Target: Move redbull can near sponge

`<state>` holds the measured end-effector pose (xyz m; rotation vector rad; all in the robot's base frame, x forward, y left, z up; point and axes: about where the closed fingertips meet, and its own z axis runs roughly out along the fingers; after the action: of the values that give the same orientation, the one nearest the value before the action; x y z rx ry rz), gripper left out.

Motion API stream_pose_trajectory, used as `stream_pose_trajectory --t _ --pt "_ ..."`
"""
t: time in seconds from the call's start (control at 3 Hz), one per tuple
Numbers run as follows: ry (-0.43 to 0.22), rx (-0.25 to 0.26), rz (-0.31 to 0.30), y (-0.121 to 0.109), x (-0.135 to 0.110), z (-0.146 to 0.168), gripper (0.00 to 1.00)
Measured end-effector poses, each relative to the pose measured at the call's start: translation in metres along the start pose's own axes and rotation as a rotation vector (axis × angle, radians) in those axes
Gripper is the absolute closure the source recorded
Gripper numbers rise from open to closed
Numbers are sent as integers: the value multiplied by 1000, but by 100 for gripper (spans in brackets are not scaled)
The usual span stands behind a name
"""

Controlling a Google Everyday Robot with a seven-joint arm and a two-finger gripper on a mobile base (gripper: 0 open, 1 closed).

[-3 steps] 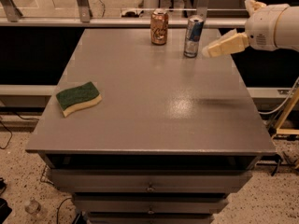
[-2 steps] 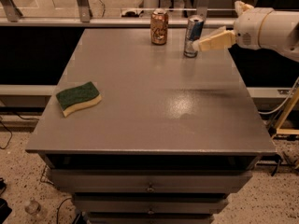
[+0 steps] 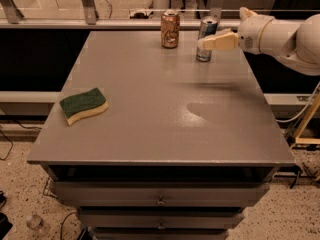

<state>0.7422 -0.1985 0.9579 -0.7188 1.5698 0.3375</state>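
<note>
Redbull can [image 3: 204, 55] is the one to watch, standing upright near the far right corner of the table [image 3: 160, 109], and my claw [image 3: 202, 42] is right at it. Big picture first: the grey table top fills the view, with drawers [image 3: 160, 200] stacked under its front edge. My white arm [image 3: 285, 36] reaches in from the right, over that far right corner. Over on the left side the sponge [image 3: 84, 105] lies flat, green face up, pale yellow foam showing along its near edge. At the far edge stands an orange-brown can [image 3: 170, 29], upright, just left of the redbull can with a clear gap between them. Now the blue-and-silver can itself: silver top showing, its middle crossed by the cream tip of my claw. Touching, or just in front? Can't call it. The claw is open, not clamped on the can. Can and sponge sit well apart, on opposite sides of the table.
</note>
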Motion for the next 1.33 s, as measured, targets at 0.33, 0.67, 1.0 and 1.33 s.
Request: stream_pose_trajectory --t 0.33,0.67,1.0,1.33 --pt "-17 -8 45 -4 12 17 0" --pt "-44 -16 93 -5 22 33 0" --pt "-74 -26 131 -3 30 46 0" --pt "-100 -34 155 0 34 57 16"
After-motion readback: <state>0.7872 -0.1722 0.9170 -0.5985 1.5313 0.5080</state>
